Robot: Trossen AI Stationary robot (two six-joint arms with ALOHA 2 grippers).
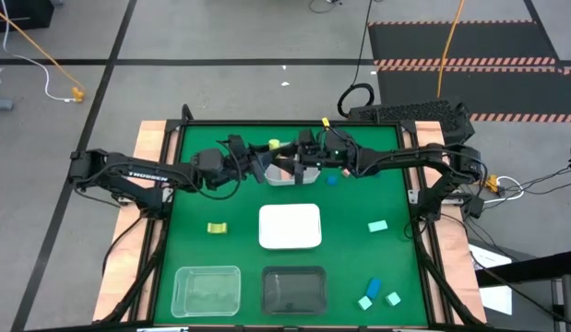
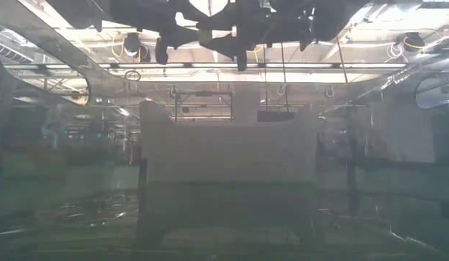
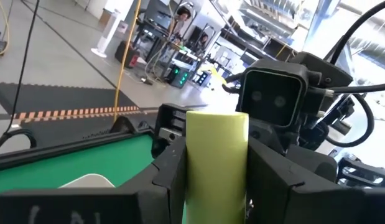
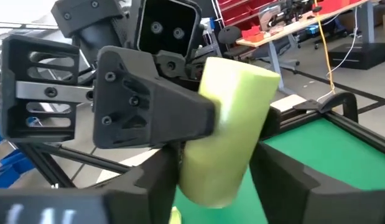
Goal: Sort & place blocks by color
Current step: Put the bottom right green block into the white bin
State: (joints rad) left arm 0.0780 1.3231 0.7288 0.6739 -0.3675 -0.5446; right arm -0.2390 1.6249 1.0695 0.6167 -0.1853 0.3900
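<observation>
Mid-air handover above far table edge: yellow-green block [image 3: 216, 163] clamped in left gripper [image 3: 214, 186], also between right gripper [image 4: 214, 174] fingers, apparently closed on it. Other blocks [image 1: 377, 226] scattered on green mat; trays [image 1: 290, 227] await sorting.

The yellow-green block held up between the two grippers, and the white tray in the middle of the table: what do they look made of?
The yellow-green block looks like foam or soft plastic: even colour, a soft shine, slightly rounded edges; which of the two is unclear. Both the left gripper and the right gripper close on it. The white tray looks like smooth, opaque moulded plastic with rounded corners.
</observation>
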